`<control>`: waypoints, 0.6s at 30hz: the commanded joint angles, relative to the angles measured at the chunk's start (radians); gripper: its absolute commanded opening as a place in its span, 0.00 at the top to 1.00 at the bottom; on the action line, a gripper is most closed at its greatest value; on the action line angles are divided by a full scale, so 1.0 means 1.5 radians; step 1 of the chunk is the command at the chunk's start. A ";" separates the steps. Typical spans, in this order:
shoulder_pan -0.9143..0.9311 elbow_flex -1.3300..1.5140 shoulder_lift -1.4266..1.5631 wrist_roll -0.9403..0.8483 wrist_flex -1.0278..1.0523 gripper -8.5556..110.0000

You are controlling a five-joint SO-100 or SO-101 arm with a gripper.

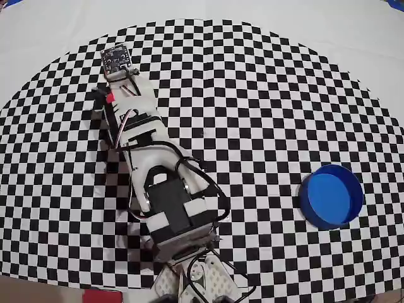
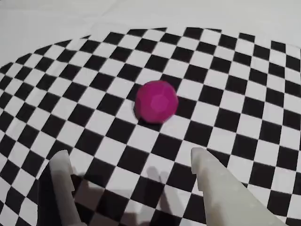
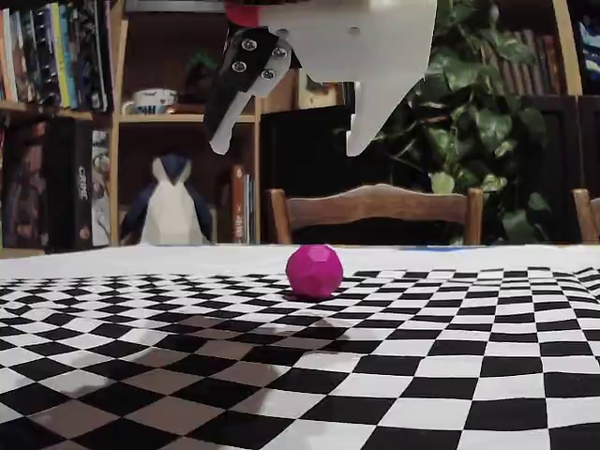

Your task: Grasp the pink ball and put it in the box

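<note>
We see the gripper [image 3: 289, 148] held high above the checkered cloth [image 3: 450, 375] with its two fingers spread wide and nothing between them; in the fixed view the dark finger on the left and the white finger on the right hang well clear of the surface, their tips pointing down. That spread makes sense to us as a ready stance: the gap is broader than the pink ball [image 3: 314, 271], so the jaws could drop on either side of it without knocking it away. In the wrist view the gripper [image 2: 131, 165] frames the lower edge of the picture and the pink ball [image 2: 156, 101] lies ahead of and between the fingertips, sitting on the cloth, apart from both fingers. We judge this as lining up before the descent, with the grasp not yet made. In the overhead view the arm [image 1: 158, 183] reaches from the bottom edge up toward the upper left and covers the ball, so we cannot place it there. The box [image 1: 331, 196], a round blue tub, sits well apart at the right of that view, empty as far as we can tell, presumably kept clear of the pick so the arm can swing across once the ball is held.
</note>
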 commanded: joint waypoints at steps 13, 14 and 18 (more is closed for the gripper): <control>0.010 -0.175 -0.141 0.006 -0.005 0.68; 0.010 -0.182 -0.148 0.006 -0.005 0.68; 0.010 -0.209 -0.175 0.006 -0.002 0.68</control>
